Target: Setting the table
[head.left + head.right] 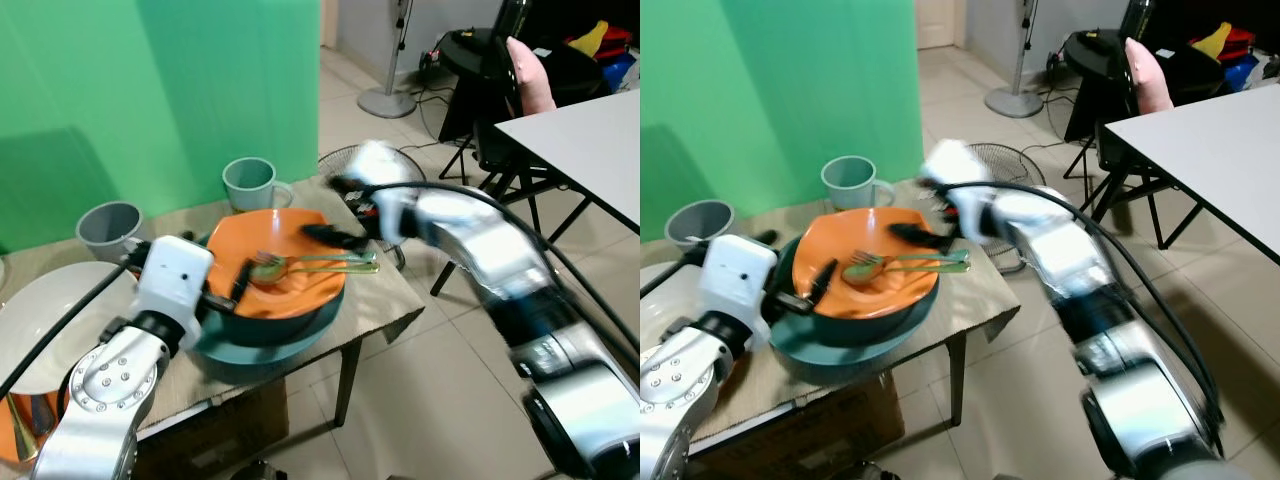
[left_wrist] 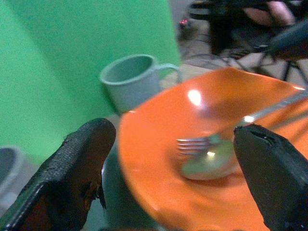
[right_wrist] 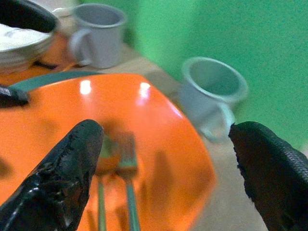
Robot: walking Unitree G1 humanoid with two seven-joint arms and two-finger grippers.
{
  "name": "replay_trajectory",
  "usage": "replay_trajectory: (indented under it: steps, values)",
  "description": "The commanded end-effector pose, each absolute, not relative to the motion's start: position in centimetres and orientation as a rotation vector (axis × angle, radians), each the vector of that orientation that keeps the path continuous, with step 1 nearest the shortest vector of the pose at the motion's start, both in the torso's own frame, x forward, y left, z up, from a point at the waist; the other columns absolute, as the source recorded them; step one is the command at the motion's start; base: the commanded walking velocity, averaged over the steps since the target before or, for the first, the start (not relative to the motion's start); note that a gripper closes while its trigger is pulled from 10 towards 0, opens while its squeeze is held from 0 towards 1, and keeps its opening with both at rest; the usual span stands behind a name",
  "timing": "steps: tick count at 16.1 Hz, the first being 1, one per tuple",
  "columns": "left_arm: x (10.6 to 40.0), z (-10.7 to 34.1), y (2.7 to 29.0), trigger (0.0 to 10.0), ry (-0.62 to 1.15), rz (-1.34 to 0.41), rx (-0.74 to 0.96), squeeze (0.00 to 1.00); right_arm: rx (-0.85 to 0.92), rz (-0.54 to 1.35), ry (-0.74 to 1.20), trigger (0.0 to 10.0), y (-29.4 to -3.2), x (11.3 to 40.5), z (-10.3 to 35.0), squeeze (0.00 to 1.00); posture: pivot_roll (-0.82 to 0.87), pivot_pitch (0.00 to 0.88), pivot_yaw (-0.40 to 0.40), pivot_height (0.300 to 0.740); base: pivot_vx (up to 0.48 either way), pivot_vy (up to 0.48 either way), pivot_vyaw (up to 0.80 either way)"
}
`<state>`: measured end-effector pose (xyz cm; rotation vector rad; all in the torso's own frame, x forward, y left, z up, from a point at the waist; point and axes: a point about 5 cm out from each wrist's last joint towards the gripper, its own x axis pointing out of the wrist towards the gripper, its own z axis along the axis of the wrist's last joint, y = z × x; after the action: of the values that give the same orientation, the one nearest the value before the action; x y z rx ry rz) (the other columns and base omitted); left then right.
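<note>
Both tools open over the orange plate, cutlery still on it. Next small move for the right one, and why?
Probably lower the right tool onto the fork handle and close: its fingers are spread above the orange plate, holding nothing, with fork and spoon lying side by side beneath.

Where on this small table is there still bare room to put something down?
Little. A bare strip runs along the table's right edge, beyond the orange plate. The middle is crowded by the plate, fork and both grippers; mugs line the back, a white plate fills the left.
</note>
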<state>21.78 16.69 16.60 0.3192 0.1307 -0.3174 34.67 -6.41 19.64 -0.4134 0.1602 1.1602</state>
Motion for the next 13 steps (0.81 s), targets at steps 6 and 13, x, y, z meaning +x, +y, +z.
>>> replay_trajectory:
  steps: [6,13]
  values:
    - [21.0,16.9,16.0,10.0,0.204,-0.575,0.379,0.00,-0.599,1.352,0.295,4.1,-4.3,35.0,18.3,0.00,-0.05,0.000,0.010,0.740,0.000,0.000,0.00]
    - [20.9,16.4,16.0,10.0,0.260,-0.650,0.391,0.00,-0.743,1.349,0.381,0.0,-3.7,35.2,16.3,0.00,-0.06,0.000,0.010,0.740,0.000,0.000,0.00]
